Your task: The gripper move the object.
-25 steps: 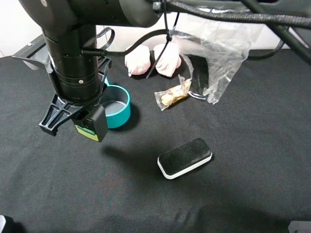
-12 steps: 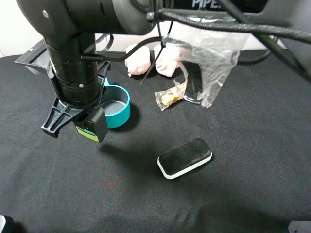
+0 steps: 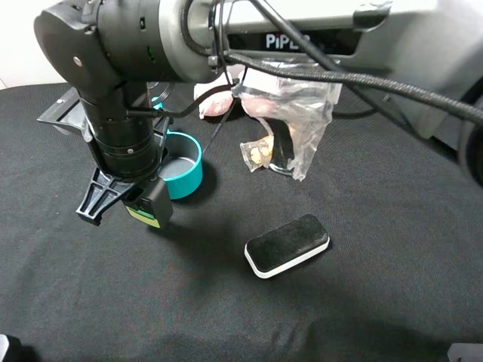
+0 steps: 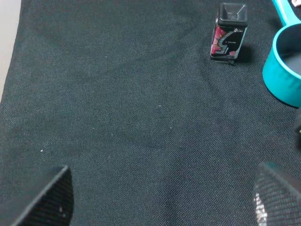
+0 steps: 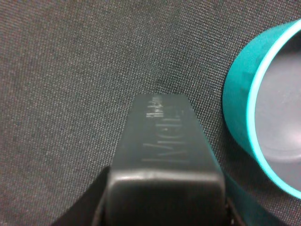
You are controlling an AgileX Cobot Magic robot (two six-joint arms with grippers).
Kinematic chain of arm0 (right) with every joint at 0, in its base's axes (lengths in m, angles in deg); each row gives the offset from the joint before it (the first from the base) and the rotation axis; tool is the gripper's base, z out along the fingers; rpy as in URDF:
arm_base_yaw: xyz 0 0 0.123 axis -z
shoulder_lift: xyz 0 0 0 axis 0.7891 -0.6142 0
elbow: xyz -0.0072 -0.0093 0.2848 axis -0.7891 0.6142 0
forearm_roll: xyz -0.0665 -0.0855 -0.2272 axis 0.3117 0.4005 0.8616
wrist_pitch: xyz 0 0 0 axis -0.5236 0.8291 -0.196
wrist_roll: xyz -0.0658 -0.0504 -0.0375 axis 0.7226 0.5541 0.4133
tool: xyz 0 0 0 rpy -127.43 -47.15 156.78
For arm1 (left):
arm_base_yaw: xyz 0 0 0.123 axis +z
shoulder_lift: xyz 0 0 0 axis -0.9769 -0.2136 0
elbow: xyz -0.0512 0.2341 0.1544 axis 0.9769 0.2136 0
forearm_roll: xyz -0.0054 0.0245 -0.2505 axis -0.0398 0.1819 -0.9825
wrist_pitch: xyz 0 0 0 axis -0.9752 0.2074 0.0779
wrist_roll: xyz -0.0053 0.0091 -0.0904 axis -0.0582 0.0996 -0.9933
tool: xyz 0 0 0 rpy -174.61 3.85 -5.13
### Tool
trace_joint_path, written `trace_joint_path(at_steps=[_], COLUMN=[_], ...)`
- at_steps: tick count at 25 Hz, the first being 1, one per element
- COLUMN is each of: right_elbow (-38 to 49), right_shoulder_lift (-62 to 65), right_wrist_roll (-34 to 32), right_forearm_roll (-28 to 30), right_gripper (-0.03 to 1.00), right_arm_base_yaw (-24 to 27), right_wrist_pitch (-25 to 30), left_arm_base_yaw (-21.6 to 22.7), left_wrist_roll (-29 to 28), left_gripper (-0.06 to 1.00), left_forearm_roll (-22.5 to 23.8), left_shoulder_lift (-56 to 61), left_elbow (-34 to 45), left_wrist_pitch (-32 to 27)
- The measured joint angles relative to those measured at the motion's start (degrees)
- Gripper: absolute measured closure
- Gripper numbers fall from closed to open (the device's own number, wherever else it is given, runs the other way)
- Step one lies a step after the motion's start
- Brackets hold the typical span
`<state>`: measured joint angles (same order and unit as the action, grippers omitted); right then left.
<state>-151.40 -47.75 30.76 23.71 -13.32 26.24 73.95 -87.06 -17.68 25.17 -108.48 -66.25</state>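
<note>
Exterior high shows the bottle gripped; left wrist alone shows a tin.

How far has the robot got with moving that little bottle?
Done: the bottle is picked up, clamped in the gripper of the arm reaching across from the right. In hand: it hangs beside the teal cup, seemingly just above the black cloth. Left: setting it down and letting go. The pictures do not show where it is meant to land.
</note>
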Motion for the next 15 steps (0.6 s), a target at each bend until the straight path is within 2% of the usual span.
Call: trace_joint_path(at_steps=[15], right_elbow=[-0.04], right_shoulder_lift=[-0.64], right_wrist_roll=[0.18], right_forearm_roll=[1.88], right_gripper=[0.68], right_arm_base_yaw=[0.56], right_wrist_pitch=[-1.06], left_arm_base_yaw=[0.00], left_wrist_roll=[0.00], left_gripper=[0.18], left_forearm_roll=[0.00], left_shoulder_lift=[0.00], left_elbow=[0.00], left_wrist_pitch=[0.00])
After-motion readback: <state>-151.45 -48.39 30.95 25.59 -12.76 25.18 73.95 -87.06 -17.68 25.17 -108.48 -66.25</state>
